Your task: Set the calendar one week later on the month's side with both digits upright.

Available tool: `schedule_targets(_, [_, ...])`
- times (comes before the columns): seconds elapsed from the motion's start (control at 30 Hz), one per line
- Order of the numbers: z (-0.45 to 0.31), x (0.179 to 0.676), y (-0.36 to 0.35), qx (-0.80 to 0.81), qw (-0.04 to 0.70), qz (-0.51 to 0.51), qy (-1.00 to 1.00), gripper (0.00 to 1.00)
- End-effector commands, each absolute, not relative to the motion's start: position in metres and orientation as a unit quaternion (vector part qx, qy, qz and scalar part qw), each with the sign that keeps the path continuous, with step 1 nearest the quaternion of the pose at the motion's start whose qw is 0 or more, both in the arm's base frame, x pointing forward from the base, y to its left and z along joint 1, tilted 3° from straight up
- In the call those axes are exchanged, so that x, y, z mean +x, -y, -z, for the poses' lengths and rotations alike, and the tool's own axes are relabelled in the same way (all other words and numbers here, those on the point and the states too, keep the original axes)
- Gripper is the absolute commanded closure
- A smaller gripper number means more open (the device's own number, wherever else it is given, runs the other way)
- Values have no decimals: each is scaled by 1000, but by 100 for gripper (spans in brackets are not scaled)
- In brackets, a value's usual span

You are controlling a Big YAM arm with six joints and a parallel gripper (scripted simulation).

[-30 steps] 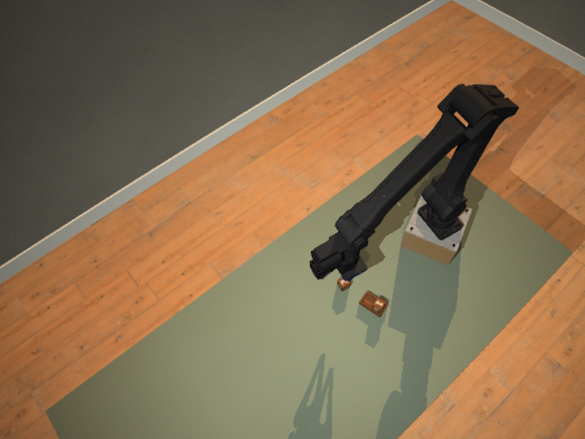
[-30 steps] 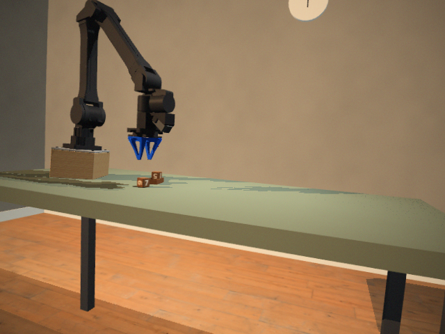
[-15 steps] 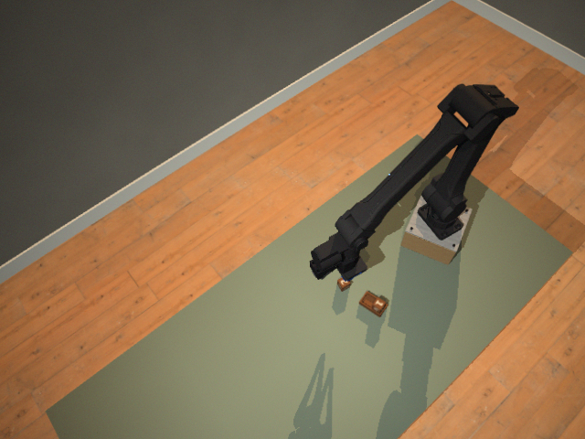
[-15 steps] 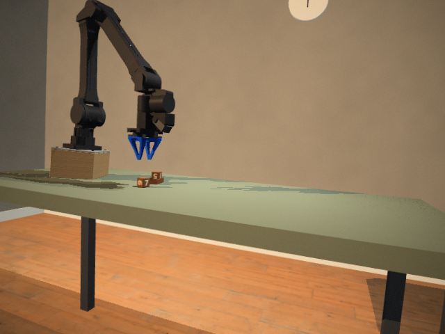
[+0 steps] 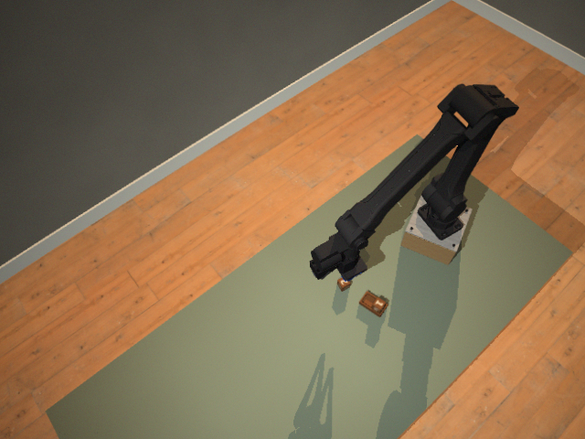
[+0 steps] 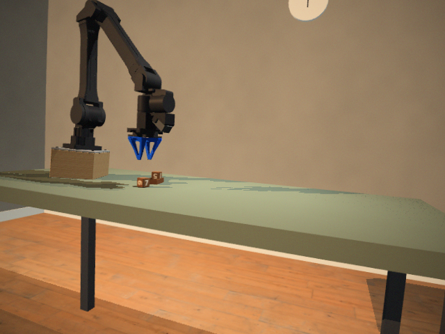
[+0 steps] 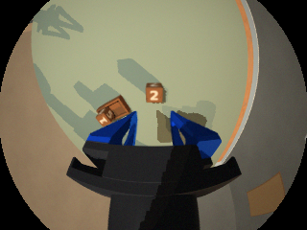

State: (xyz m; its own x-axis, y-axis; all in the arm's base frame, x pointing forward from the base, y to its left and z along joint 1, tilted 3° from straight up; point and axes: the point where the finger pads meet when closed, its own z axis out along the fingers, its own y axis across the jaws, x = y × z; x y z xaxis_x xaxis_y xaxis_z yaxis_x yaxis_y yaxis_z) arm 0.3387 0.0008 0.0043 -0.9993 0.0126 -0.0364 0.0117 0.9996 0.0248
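A small brown tray point(image 5: 371, 303) lies flat on the green table top. One wooden cube stands in it, showing a 5 towards the exterior camera point(image 6: 156, 176). A second cube point(image 5: 344, 283) stands loose on the table just beside the tray. It shows a 7 on its side point(image 6: 143, 182) in the exterior view and a 2 in the wrist view point(image 7: 153, 94). My gripper point(image 6: 144, 157) hangs a short way above the loose cube, pointing down. Its blue fingers are partly open with nothing between them. The tray also shows in the wrist view point(image 7: 110, 111), left of the fingers.
The arm's base stands on a wooden block point(image 5: 437, 236) behind the tray, also seen in the exterior view point(image 6: 79, 163). The table's edge runs close on the right of the wrist view point(image 7: 246, 57).
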Motion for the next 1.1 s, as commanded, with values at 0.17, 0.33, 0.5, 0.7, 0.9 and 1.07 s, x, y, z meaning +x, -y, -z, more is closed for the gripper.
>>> schedule_targets(0.17, [-8, 353, 3, 8, 34, -12, -999, 54])
schedule_targets(0.33, [0, 345, 3, 8, 26, -12, -1000, 54])
schedule_targets(0.5, [7, 344, 2, 8, 24, -12, -1000, 54])
schedule_targets(0.7, [9, 350, 1, 8, 30, -12, -999, 54])
schedule_targets(0.9, [19, 351, 0, 8, 30, -12, -999, 54])
schedule_targets(1.07, [26, 352, -1, 8, 31, -13, -999, 54])
